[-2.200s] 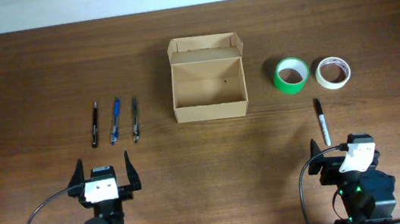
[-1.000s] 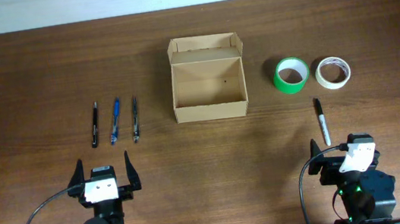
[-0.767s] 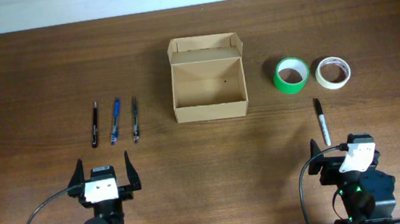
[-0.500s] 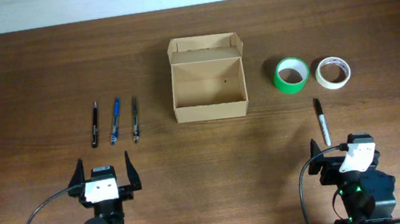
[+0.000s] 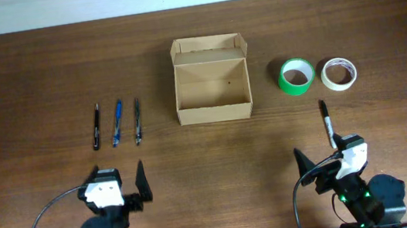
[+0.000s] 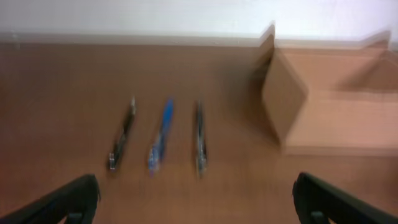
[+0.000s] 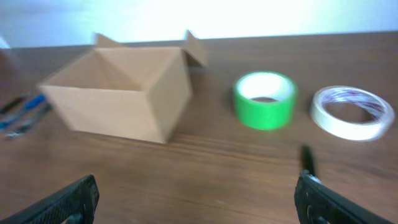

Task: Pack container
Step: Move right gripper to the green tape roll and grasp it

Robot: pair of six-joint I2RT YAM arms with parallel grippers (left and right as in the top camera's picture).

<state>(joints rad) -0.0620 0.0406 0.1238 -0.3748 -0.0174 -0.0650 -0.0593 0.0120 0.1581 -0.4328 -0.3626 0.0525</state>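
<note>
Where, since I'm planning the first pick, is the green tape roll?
Overhead, the green tape roll lies right of the container, between it and the white tape roll.

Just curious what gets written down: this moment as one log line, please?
phase: nothing packed | container: open, empty | left gripper: open, empty | right gripper: open, empty | three pens, green tape, white tape, marker: on table

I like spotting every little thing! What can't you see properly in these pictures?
Left wrist view: blur smears the blue pen and the box.
Right wrist view: the box's near wall hides its floor.
Overhead: the right hand covers the marker's lower end.
Overhead: any writing on the white tape is too small.
</note>
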